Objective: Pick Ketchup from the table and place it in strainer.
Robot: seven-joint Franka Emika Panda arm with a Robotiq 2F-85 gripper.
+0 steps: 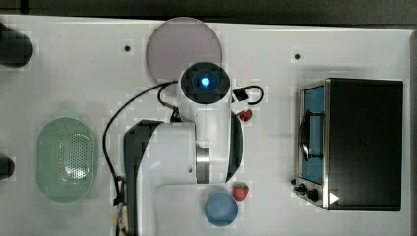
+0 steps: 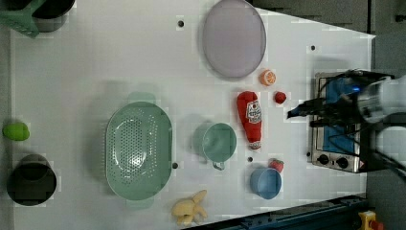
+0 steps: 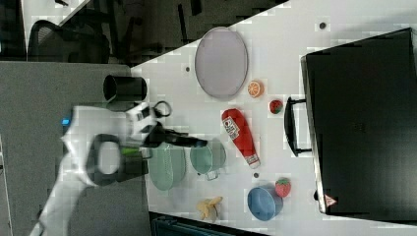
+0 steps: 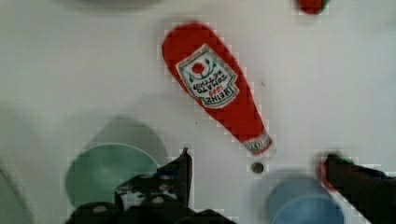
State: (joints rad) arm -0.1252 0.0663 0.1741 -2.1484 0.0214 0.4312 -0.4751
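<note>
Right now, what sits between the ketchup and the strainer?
In the left view, the small round green cup sits between the ketchup and the strainer, apart from both. The rest of that stretch is bare table.

I see a white table (image 2: pixel 95 57) under even light. Grey floor (image 3: pixel 49 93) and a dark chair (image 3: pixel 64 42) lie beyond its edge.

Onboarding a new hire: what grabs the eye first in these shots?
The red ketchup lying flat mid-table, between the purple plate and the blue bowl in the left view. Next, the big green strainer standing empty toward the left view's left. In the wrist view, the gripper hangs over the bottle's cap end, fingers wide open.
</note>
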